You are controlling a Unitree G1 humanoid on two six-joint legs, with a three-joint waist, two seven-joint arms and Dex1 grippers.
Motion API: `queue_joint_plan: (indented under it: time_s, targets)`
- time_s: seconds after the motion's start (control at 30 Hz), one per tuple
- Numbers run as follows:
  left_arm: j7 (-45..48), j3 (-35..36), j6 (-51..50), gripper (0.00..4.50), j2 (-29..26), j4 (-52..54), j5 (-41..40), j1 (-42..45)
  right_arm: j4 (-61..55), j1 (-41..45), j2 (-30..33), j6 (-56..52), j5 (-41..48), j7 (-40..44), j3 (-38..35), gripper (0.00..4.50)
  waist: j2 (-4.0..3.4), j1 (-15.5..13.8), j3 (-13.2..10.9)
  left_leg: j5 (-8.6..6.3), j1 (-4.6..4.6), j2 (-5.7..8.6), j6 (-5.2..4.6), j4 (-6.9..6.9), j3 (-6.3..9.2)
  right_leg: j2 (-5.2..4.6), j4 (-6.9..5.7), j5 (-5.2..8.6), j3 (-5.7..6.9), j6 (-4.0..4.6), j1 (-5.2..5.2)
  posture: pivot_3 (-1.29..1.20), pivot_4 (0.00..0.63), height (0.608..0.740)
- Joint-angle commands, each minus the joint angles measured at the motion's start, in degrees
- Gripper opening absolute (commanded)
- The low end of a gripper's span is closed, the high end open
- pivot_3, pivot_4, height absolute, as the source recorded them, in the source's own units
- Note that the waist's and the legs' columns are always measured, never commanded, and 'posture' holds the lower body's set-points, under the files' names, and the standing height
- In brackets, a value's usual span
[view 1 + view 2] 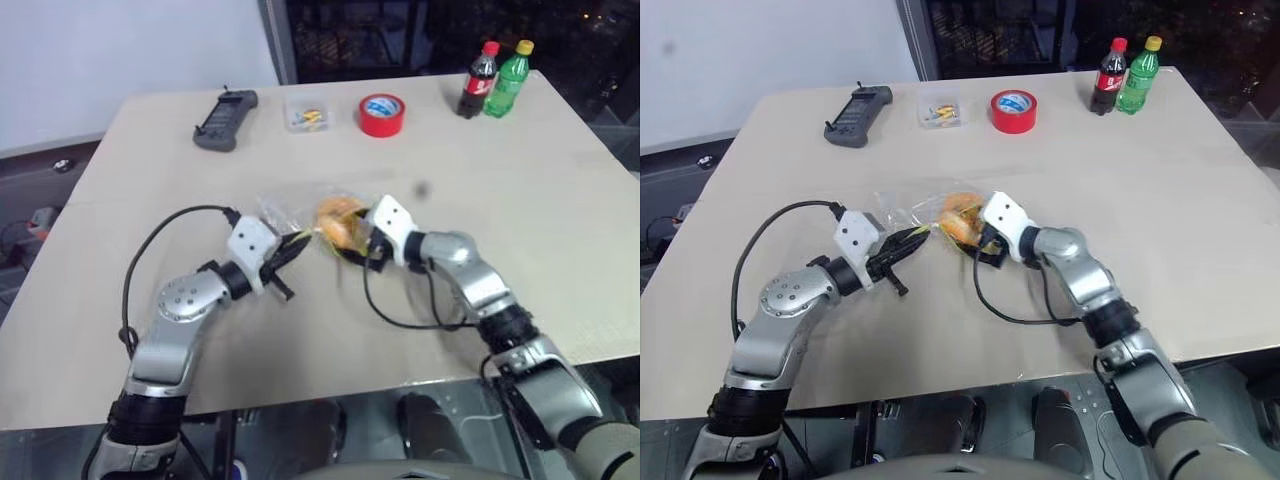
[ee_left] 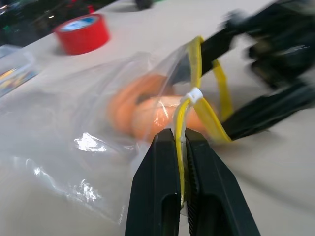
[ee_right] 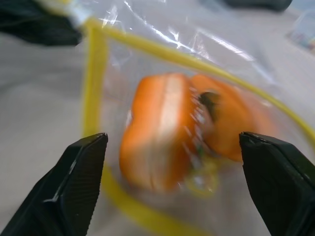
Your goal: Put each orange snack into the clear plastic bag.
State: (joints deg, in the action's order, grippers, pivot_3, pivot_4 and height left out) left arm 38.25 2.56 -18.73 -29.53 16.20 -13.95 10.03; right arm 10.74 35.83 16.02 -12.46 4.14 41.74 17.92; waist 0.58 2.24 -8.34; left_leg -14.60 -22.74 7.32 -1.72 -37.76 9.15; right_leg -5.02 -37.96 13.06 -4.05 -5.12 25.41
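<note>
At table centre, left gripper (image 2: 180, 162) pinches the crinkly clear plastic bag's (image 2: 88, 128) yellow strip. Right gripper (image 3: 172, 162), at its three o'clock, gapes empty. Both oval orange snacks (image 3: 162, 137) inside could roll out the unsealed mouth.

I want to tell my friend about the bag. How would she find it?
Look at the middle of the tan table, between the two robot arms. The clear plastic bag hangs from the left pincer, which pinches its yellow strip. Unlike the small clear box farther back, it is crinkly and has orange snacks inside.
</note>
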Motion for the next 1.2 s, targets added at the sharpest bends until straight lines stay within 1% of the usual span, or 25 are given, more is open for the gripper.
queue_joint_plan:
  time_s: [0.03,0.1,0.17,0.27,0.33,0.43,0.57,0.6,0.63,0.67,0.77,0.8,0.87,0.93,0.97,1.1,1.17,1.2]
  targets:
    - [-0.8,2.5,-1.8,0.00,0.5,0.5,-3.1,1.4,-12.1,-2.4,4.2,-3.0,3.0,1.8,-4.5,4.44,0.01,-0.1,0.0,0.00,-0.01,0.00,0.00,0.00,0.02,0.00,0.00,0.00,0.01,0.00,0.00,0.00,0.150,0.740]
    - [-0.8,2.9,-2.8,0.00,0.5,0.6,-4.1,2.2,-14.9,-3.9,6.2,-3.0,2.5,1.3,-5.6,4.44,0.01,0.0,0.0,0.00,-0.01,0.00,0.00,0.00,0.01,0.00,0.00,0.00,0.01,0.00,0.00,0.00,0.150,0.740]
    - [-0.6,3.3,-4.1,0.00,0.5,0.9,-5.6,2.9,-14.8,-4.9,8.6,0.1,-2.5,-0.7,-4.5,4.44,0.01,0.1,0.0,0.00,0.02,-0.01,0.00,0.00,-0.01,0.01,-0.01,0.00,-0.01,0.00,0.00,0.00,0.150,0.740]
    - [-0.4,4.4,-6.0,0.00,0.6,1.3,-8.3,3.6,-9.5,-4.7,11.5,6.9,-12.0,-4.0,-0.2,4.44,0.01,0.0,0.0,0.00,0.02,-0.01,0.00,0.00,-0.04,0.00,-0.03,0.00,-0.01,0.00,0.00,0.00,0.150,0.740]
    - [-0.8,4.9,-7.0,0.00,0.5,1.5,-9.4,4.0,-5.4,-4.0,12.2,10.6,-15.8,-5.1,2.0,4.44,0.02,0.0,0.0,0.00,0.02,-0.01,0.00,0.00,-0.07,0.00,-0.03,0.00,-0.03,0.00,0.00,0.00,0.150,0.740]
    - [-1.3,5.6,-8.4,0.00,0.3,1.9,-10.8,4.7,-0.2,-2.5,10.3,12.9,-17.3,-5.7,3.5,4.44,0.01,0.2,0.0,0.00,0.02,-0.02,0.01,0.00,-0.09,0.01,-0.03,0.00,-0.05,0.00,0.01,0.00,0.150,0.740]
    - [-2.5,7.3,-10.8,0.00,0.8,2.4,-13.4,5.4,7.1,1.2,5.7,14.5,-17.9,-7.7,3.3,4.44,0.05,0.2,0.0,0.01,0.08,-0.06,0.02,-0.01,-0.13,0.05,-0.05,-0.01,-0.08,0.01,-0.01,0.00,0.150,0.740]
    - [-2.6,7.2,-11.0,0.00,0.6,2.7,-13.5,5.2,8.5,2.0,4.6,15.0,-17.7,-8.5,2.8,4.21,0.05,0.1,0.0,0.01,0.08,-0.06,0.02,-0.01,-0.10,0.04,-0.04,-0.01,-0.07,0.02,-0.01,0.00,0.150,0.740]
    - [-2.6,7.1,-11.1,0.00,0.4,3.0,-13.6,5.0,9.6,2.7,3.8,15.6,-17.5,-9.1,2.3,3.86,0.05,0.1,0.0,0.01,0.08,-0.06,0.02,0.00,-0.10,0.04,-0.02,-0.01,-0.07,0.02,-0.01,0.00,0.150,0.740]
    - [-2.6,7.1,-11.1,0.00,0.3,3.3,-13.7,4.7,10.3,3.3,3.1,16.0,-17.1,-9.5,1.9,3.86,0.05,0.1,0.0,0.01,0.08,-0.06,0.02,0.00,-0.10,0.04,-0.02,-0.01,-0.07,0.02,-0.01,0.00,0.150,0.740]
    - [-3.1,7.5,-11.2,0.00,0.5,3.6,-14.2,4.4,11.2,4.0,2.6,16.6,-16.7,-8.8,1.6,2.49,0.05,0.1,0.0,0.01,0.04,-0.04,0.02,0.00,-0.10,0.03,0.02,-0.01,-0.07,0.02,-0.01,0.00,0.150,0.740]
    - [-3.3,7.5,-11.2,0.00,0.6,3.7,-14.3,4.4,11.6,4.3,2.5,17.0,-16.5,-8.8,1.3,1.92,0.05,0.1,0.0,0.01,0.04,-0.04,0.02,0.00,-0.09,0.03,0.02,-0.01,-0.06,0.02,-0.01,0.00,0.150,0.740]
    - [-3.4,7.4,-11.3,0.00,0.6,3.8,-14.5,4.6,11.9,5.1,2.1,17.3,-15.3,-9.3,0.0,1.16,0.05,0.1,0.0,0.01,0.03,-0.04,0.02,0.00,-0.08,0.04,0.02,-0.01,-0.06,0.02,-0.01,0.00,0.150,0.740]
    - [-3.6,7.3,-11.4,0.00,0.6,3.7,-14.7,4.9,11.6,6.5,2.1,17.3,-14.3,-10.3,-2.1,0.21,0.05,0.1,0.0,0.01,0.04,-0.04,0.03,0.00,-0.08,0.04,0.01,-0.01,-0.06,0.02,0.00,0.00,0.150,0.740]
    - [-3.6,7.4,-11.4,0.00,0.5,3.3,-14.7,5.3,11.0,7.1,2.4,16.7,-13.5,-9.9,-3.2,0.03,0.05,0.2,0.0,0.01,0.04,-0.04,0.02,0.00,-0.08,0.04,0.00,-0.01,-0.06,0.02,0.00,0.00,0.150,0.740]
    - [-3.5,7.1,-10.7,0.00,0.1,-0.1,-14.1,8.4,9.7,9.6,5.0,15.6,-12.6,-7.9,-5.5,0.03,0.05,0.0,0.0,0.01,0.04,-0.04,0.03,0.00,-0.07,0.05,0.00,-0.01,-0.05,0.02,0.00,0.00,0.150,0.740]
    - [-3.4,5.5,-8.5,0.00,0.8,-5.1,-12.2,13.5,12.3,12.9,6.4,15.7,-12.2,-7.2,-6.7,0.03,0.06,-0.1,0.0,0.01,0.03,-0.04,0.02,-0.01,-0.06,0.04,0.01,-0.01,-0.04,0.02,-0.01,0.00,0.150,0.740]
    - [-3.7,4.3,-6.3,0.00,1.4,-9.2,-10.2,17.3,15.5,15.4,7.7,17.0,-13.2,-7.6,-6.8,0.03,0.07,-0.1,0.0,0.01,0.03,-0.02,0.02,-0.01,-0.06,0.03,0.00,-0.01,-0.02,0.02,-0.01,0.00,0.150,0.740]
